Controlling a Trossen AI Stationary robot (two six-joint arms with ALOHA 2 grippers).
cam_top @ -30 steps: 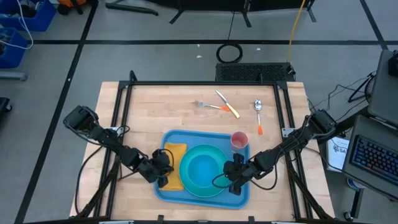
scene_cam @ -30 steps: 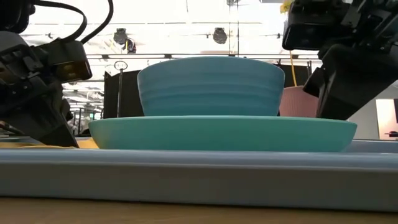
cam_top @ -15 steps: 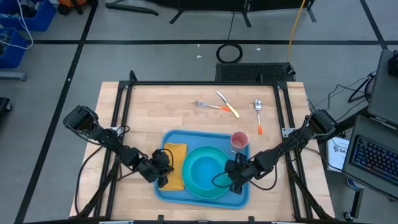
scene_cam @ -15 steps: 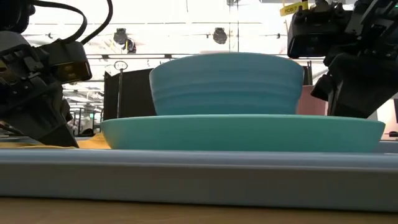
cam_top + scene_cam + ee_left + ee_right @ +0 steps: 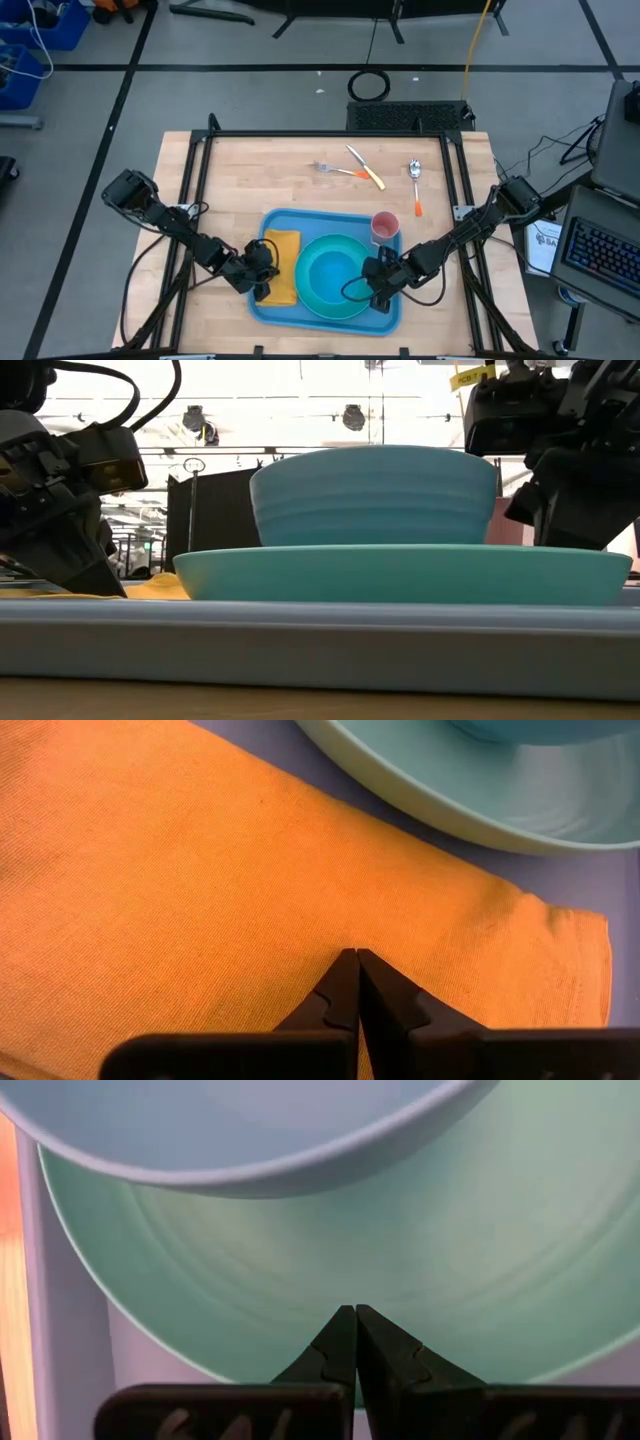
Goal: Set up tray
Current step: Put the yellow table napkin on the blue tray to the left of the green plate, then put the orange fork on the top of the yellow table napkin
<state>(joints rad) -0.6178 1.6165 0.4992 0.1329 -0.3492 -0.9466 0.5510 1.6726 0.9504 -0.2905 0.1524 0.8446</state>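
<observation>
The light-blue tray lies near the table's front edge. On it are an orange napkin at the left, a turquoise plate with a blue bowl in it, and a pink cup at the far right corner. My left gripper is shut, its tips on the napkin. My right gripper is shut, its tips on the plate at its right side, below the bowl's wall. The low view shows the bowl on the plate, with my left gripper's tips hidden behind the tray's rim and my right gripper's behind the plate's rim. My left gripper rests its shut fingertips on the napkin's flat top, about midway across its width, toward the near end. The fingers slant down from the table's left. The napkin lies flat on the tray. My right gripper sets its shut fingertips on the plate's inner slope, just inside its right rim. The fingers slant down from the table's right. The plate lies flat on the tray with the bowl in it.
A fork, a knife and a spoon with orange handles lie on the wooden table beyond the tray. A black frame runs along the table's left, right and far edges. Bare wood lies left and right of the tray.
The plate, with the bowl in it, has slid a little toward the table's right edge on the tray. My right gripper has shifted slightly that way with it, staying shut. The napkin has stayed where it was.
</observation>
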